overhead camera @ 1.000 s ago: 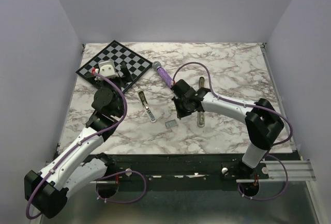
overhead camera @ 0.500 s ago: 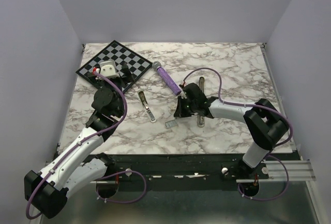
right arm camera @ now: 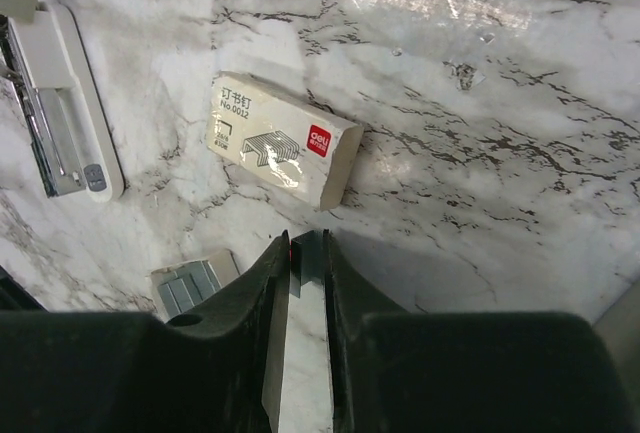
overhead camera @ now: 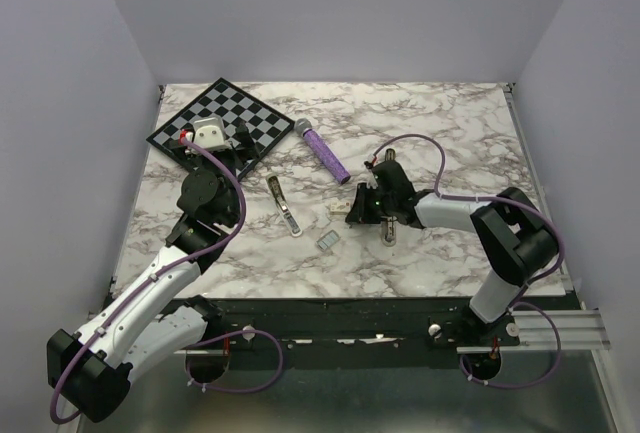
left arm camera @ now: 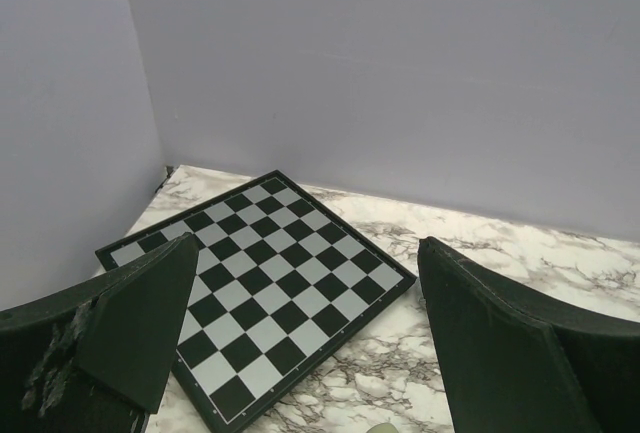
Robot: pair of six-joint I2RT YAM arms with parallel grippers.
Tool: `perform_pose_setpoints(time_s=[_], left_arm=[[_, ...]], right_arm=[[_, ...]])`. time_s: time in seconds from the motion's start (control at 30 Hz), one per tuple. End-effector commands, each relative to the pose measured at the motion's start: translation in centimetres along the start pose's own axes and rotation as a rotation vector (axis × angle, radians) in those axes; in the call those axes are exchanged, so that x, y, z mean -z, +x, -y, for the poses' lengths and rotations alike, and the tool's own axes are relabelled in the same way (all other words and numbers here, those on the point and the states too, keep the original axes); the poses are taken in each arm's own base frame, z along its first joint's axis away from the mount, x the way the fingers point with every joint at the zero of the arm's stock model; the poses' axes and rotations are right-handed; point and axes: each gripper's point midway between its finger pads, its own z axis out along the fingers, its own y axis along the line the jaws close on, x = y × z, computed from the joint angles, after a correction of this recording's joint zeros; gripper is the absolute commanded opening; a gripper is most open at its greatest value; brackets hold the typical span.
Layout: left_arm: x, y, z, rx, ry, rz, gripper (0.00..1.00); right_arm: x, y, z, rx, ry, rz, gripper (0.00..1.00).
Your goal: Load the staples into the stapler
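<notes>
Low over the marble table (overhead camera: 450, 123), about midway between its left and right edges and toward the near edge, the right gripper (right arm camera: 305, 240) pointed down with its fingers drawn almost together. Only a narrow slit was left, and a thin grey sliver showed in it; I could not tell what that sliver was. The staples (right arm camera: 190, 285) lay flat on the marble just beside the gripper's left finger, toward the near edge, and nothing gripped them. A small cream box (right arm camera: 280, 153) with printed staple pictures lay just beyond the fingertips, apart from the staples. The stapler (overhead camera: 285, 206) lay opened out, left of the box and the staples and touching neither, its metal channel facing up. A second stapler (overhead camera: 389, 233) lay partly under the right arm, nearer the right edge. A purple cylinder (overhead camera: 322, 151) rested toward the far edge, beyond the box. The left gripper (left arm camera: 308, 243) hung with its fingers spread wide and holding nothing, over the chessboard (left arm camera: 270, 283) that sat in the far left corner.
</notes>
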Motion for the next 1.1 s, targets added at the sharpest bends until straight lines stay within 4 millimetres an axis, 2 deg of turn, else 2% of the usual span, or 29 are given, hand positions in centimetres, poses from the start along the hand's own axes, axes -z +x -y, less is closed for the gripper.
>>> perform_pose_setpoints(time_s=[0.0, 0.03, 0.17, 0.3, 0.6, 0.77, 1.03, 1.07], left_arm=[[0.1, 0.0, 0.2, 0.01, 0.02, 0.005, 0.98], [0.1, 0.0, 0.2, 0.009, 0.019, 0.004, 0.98], [0.1, 0.0, 0.2, 0.007, 0.017, 0.004, 0.98], [0.1, 0.1, 0.1, 0.008, 0.016, 0.002, 0.98], [0.0, 0.2, 0.2, 0.004, 0.019, -0.002, 0.98], [0.0, 0.2, 0.2, 0.003, 0.016, -0.003, 0.98], [0.1, 0.0, 0.2, 0.007, 0.017, 0.001, 0.98], [0.1, 0.0, 0.2, 0.006, 0.016, 0.0, 0.98]], right_arm=[[0.3, 0.7, 1.4, 0.022, 0.061, -0.021, 0.29], [0.5, 0.4, 1.7, 0.028, 0.087, -0.011, 0.32], [1.2, 0.7, 3.1, 0.042, 0.174, -0.031, 0.33], [1.5, 0.6, 3.5, 0.056, 0.198, -0.043, 0.32], [2.3, 0.1, 1.4, 0.06, 0.13, -0.066, 0.29], [2.4, -0.4, -0.3, 0.033, 0.066, -0.074, 0.35], [1.3, 0.2, -1.0, 0.067, 0.12, -0.144, 0.4], [1.3, 0.5, -0.4, 0.063, 0.163, -0.16, 0.4]])
